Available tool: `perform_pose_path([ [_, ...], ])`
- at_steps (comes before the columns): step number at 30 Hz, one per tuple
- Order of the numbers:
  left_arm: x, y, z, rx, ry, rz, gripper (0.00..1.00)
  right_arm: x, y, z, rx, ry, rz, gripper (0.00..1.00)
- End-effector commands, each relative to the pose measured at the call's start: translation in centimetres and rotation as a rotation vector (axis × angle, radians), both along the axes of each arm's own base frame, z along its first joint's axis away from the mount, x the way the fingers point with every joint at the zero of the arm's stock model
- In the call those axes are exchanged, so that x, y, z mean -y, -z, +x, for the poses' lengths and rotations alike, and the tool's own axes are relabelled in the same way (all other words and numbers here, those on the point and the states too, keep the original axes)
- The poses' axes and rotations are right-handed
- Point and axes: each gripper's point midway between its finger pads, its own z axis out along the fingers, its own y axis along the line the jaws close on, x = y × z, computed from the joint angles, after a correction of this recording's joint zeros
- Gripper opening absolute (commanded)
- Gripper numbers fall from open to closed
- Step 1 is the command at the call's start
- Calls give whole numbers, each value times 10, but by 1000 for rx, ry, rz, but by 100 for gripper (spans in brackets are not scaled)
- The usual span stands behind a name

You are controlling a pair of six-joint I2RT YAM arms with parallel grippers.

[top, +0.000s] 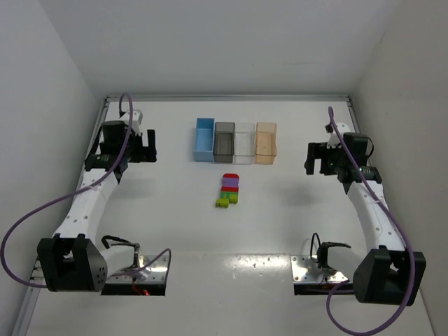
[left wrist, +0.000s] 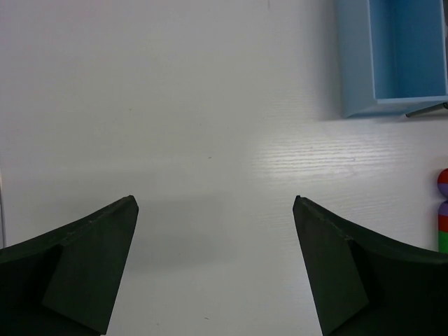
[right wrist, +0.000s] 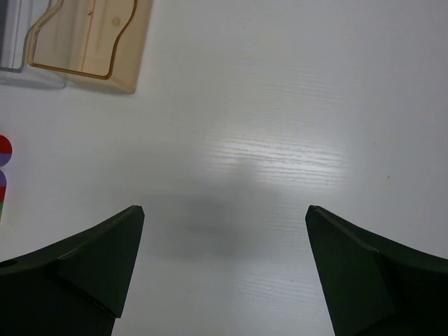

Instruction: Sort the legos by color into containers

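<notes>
The legos (top: 229,190) lie in one tight cluster at mid-table: red at the back, then purple, dark green and yellow-green at the front. Its edge shows in the left wrist view (left wrist: 442,210) and the right wrist view (right wrist: 3,168). Behind it stand four containers in a row: blue (top: 204,138) (left wrist: 392,56), smoky grey (top: 224,141), clear (top: 243,142) and pale orange (top: 266,142) (right wrist: 87,42). My left gripper (top: 148,147) (left wrist: 215,203) hovers open over bare table left of the blue bin. My right gripper (top: 316,158) (right wrist: 225,210) hangs open right of the orange bin. Neither holds anything.
White walls close the table (top: 280,210) on the left, back and right. Purple cables (top: 42,210) loop off both arms. The arm bases (top: 133,269) sit at the near edge.
</notes>
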Motion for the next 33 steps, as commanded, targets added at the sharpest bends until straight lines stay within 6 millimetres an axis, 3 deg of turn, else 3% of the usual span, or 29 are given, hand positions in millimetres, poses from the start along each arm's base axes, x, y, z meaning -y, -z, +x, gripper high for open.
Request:
perform_pose_path([
  [1, -2, -11, -2, 47, 11, 18, 100, -3, -15, 6, 35, -28, 5, 100],
  [6, 10, -28, -11, 110, 119, 30, 100, -8, -12, 4, 29, -55, 17, 100],
  [15, 91, -29, -44, 66, 595, -17, 100, -22, -10, -5, 12, -157, 40, 100],
  [20, 111, -27, -57, 67, 668, 26, 100, -31, -5, -10, 5, -193, 64, 100],
  [33, 178, 15, -111, -22, 948, 58, 95, -44, 0, -15, -20, -262, 111, 100],
])
